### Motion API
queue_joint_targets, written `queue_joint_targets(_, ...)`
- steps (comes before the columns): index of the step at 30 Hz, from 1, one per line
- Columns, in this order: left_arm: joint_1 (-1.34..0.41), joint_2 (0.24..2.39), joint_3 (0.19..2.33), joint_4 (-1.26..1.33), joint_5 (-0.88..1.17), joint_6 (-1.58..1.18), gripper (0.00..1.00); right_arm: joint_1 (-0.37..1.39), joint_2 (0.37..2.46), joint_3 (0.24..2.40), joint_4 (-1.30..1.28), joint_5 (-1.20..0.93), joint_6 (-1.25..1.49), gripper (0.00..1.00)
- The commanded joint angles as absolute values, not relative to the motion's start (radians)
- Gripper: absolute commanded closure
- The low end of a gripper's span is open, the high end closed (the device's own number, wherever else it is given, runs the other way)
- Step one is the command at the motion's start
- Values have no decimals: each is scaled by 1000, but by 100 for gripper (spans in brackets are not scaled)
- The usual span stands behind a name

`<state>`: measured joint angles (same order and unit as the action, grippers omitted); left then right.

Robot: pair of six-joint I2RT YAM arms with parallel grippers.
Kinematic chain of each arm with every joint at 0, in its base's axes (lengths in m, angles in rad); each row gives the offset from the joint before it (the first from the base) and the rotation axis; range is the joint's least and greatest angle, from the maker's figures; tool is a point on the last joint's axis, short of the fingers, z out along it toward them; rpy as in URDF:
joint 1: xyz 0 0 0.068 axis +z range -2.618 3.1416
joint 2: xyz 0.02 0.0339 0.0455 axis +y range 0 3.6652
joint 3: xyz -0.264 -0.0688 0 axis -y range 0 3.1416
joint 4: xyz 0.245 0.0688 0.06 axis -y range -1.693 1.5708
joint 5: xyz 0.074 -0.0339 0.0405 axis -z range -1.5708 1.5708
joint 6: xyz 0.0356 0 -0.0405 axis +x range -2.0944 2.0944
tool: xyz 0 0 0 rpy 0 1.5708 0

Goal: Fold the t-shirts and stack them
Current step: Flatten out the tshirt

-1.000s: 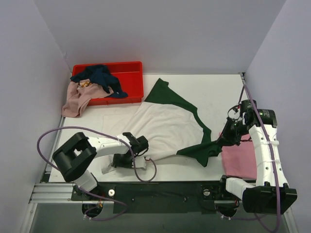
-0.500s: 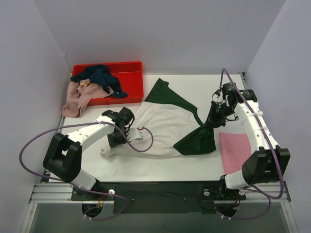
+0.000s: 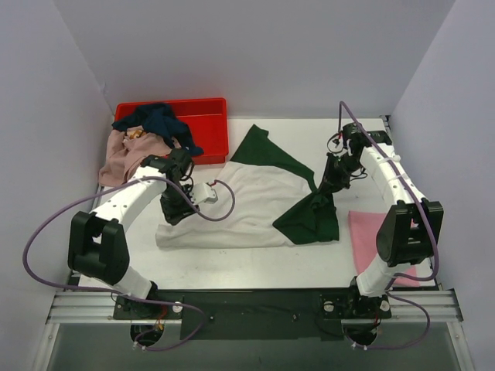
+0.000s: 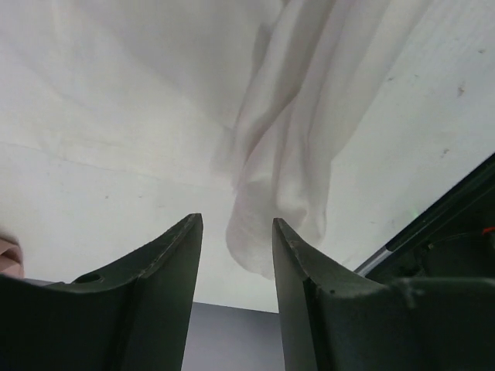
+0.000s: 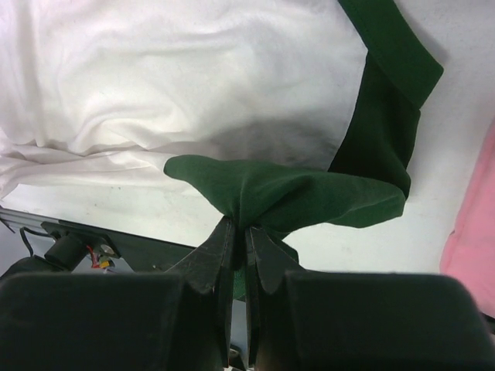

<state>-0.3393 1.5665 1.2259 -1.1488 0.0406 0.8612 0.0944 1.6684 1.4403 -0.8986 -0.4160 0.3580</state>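
Holding a bunch of dark green cloth, the right pincer (image 5: 240, 226) is shut tight on the white and green t-shirt (image 3: 247, 202). The green part sits right at its tips and puffs out on both sides of them. The white part spreads out past the tips, on the table (image 3: 309, 135).

The left pincer (image 4: 236, 226) is not squeezing anything. Its two fingers stand apart. A limp white fold of the same t-shirt lies on the table below the gap. I cannot tell if the fold touches a finger.

I think this t-shirt is very light and very soft. It cannot stand up or keep its shape. It sags and wrinkles wherever it is not held, so one pinch only makes a droopy lump. It does not look slippery, and it will not break. It could slide on the smooth table if it is pulled.

A good place to hold it looks like the edge: a bottom corner for one pincer and a shoulder or sleeve end for the other. A pinch should catch both layers, close to the edge. Then the cloth between the two pincers can hang straight and fold over neatly.

A pink t-shirt (image 3: 371, 236) lies flat off to the side of the right pincer, near the green cloth. More t-shirts (image 3: 151, 131) are heaped in a red crate (image 3: 209, 116) beyond the left pincer.
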Motion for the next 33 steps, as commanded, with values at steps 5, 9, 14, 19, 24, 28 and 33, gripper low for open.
queue_joint_targets(5, -256, 1610, 1224, -1294, 120, 1026, 49, 106, 1643, 1454, -911, -419, 336, 100)
queue_joint_targets(9, -255, 1628, 1209, -1344, 172, 1065, 49, 106, 1628, 1437, -908, -413, 334, 100)
queue_joint_targets(14, -252, 1641, 1177, -1399, 175, 1081, 67, 106, 1597, 1407, -904, -405, 336, 100)
queue_joint_targets(19, -252, 1605, 1129, -1382, 134, 1082, 100, 106, 1562, 1387, -902, -399, 336, 100)
queue_joint_targets(24, -242, 1545, 1189, -1328, 123, 997, 100, 104, 1526, 1381, -908, -403, 337, 100)
queue_joint_targets(28, -216, 1450, 1274, -1319, 92, 924, 100, 100, 1462, 1379, -934, -391, 337, 100)
queue_joint_targets(33, -184, 1324, 1302, -1334, 28, 885, 100, 81, 1355, 1382, -1015, -368, 337, 100)
